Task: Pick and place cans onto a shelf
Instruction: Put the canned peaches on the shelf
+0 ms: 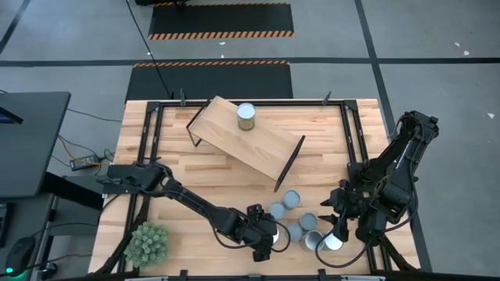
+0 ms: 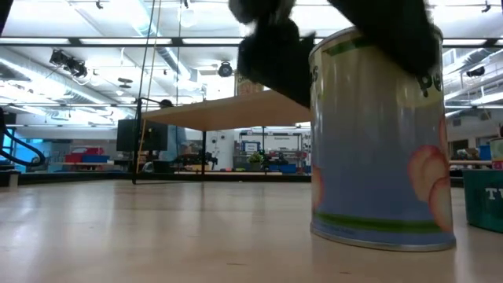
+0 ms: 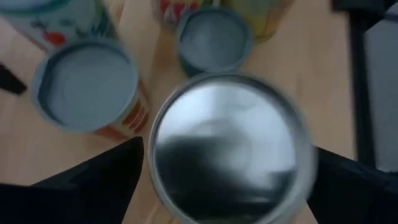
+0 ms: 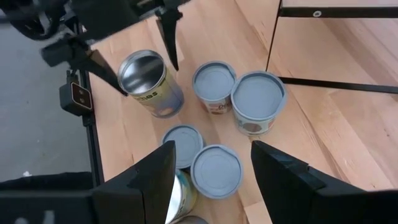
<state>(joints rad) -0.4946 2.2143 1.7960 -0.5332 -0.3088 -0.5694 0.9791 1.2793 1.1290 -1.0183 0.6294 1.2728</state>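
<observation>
Left tool (image 1: 263,236), jaws wide and straddling a shiny-topped can (image 1: 269,232) near the table's (image 1: 195,172) front edge without gripping it, should pinch the can's rigid, smooth, likely slippery sides mid-height, while right tool (image 1: 341,224) hangs half-open over neighbouring cans.

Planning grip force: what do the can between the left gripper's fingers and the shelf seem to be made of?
Can: apparently metal, its bare silvery top mirror-shiny; printed label around the side. Shelf: light, matte wood planks with visible grain, on thin black legs, probably metal.
</observation>
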